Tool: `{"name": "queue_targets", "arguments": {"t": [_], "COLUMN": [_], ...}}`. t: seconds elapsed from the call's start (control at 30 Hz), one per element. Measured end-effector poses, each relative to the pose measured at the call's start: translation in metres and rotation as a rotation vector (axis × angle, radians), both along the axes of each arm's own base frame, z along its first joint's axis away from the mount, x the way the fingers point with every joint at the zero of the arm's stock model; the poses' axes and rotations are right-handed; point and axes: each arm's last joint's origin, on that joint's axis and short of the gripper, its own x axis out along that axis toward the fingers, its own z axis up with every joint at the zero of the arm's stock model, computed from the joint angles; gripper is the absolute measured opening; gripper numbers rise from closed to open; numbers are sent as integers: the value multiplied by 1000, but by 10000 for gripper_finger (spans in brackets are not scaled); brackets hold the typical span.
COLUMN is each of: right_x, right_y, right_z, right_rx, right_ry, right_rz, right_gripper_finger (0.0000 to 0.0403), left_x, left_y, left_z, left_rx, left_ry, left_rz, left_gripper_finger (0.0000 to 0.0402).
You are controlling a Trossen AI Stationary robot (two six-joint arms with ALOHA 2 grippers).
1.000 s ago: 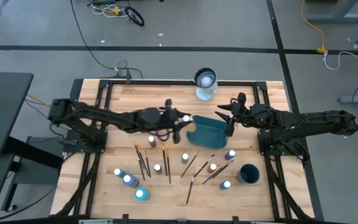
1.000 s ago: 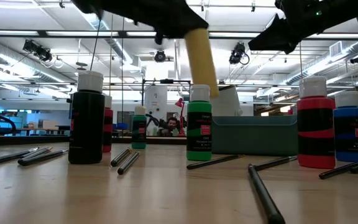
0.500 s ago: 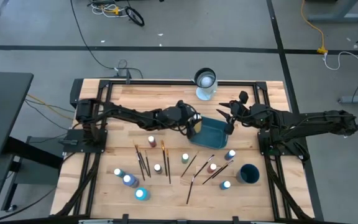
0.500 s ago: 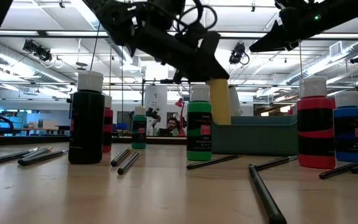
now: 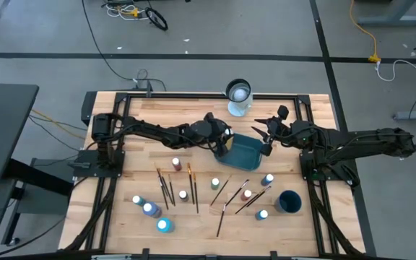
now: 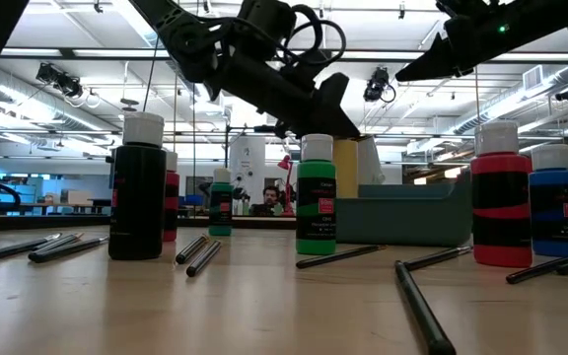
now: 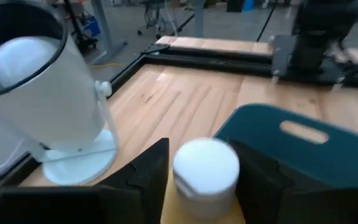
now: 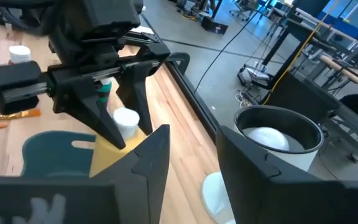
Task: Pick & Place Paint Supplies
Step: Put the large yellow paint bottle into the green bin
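Wooden planks are making up the tabletop (image 5: 136,108) I am working over, with a workshop floor all round it. Going from the left, I am seeing a cluster of small paint bottles (image 5: 149,209) standing at the near left, and dark brushes (image 5: 166,189) lying just to their right. More bottles and brushes are lying scattered along the near edge toward the right, beside a dark cup (image 5: 289,201).

My left gripper (image 5: 223,145) is reaching to the middle of the table and hanging over the left edge of the teal bin (image 5: 245,154). Its wrist camera is showing the yellow bottle (image 7: 204,171), white cap up, sitting between the two fingers with a little daylight on either side, so I am judging the fingers to be spreading off it rather than clamping. From here I cannot tell whether the bottle's base is resting in the bin or against its wall.

I am reading this as the release of the yellow bottle into the bin. Next I am needing to lift the left arm straight up, clear of the cap, then go for one of the near bottles.

Farther back, a white lamp (image 5: 238,97) is standing at the far edge. My right gripper (image 5: 267,133) is waiting over the bin's far right corner, fingers apart and holding nothing.
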Motion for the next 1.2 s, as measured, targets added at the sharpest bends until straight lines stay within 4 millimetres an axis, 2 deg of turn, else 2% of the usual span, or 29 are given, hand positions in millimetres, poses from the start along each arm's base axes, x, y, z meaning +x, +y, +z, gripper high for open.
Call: {"name": "queue_targets", "arguments": {"t": [0.23, 0.7, 1.0, 1.2], "right_x": [0, 0, 0, 0], "right_y": [0, 0, 0, 0], "right_z": [0, 0, 0, 0], "right_rx": [-14, -15, -15, -15], "right_ry": [8, 9, 9, 9], "right_rz": [4, 4, 4, 4], "right_gripper_finger": [137, 137, 137, 137], "left_x": [-1, -2, -5, -4], "left_y": [3, 4, 8, 7], "left_z": [0, 1, 2, 2], "left_rx": [72, 156, 279, 264], "left_ry": [26, 70, 143, 132], "left_rz": [75, 83, 185, 149], "left_gripper_finger": [191, 192, 192, 192]}}
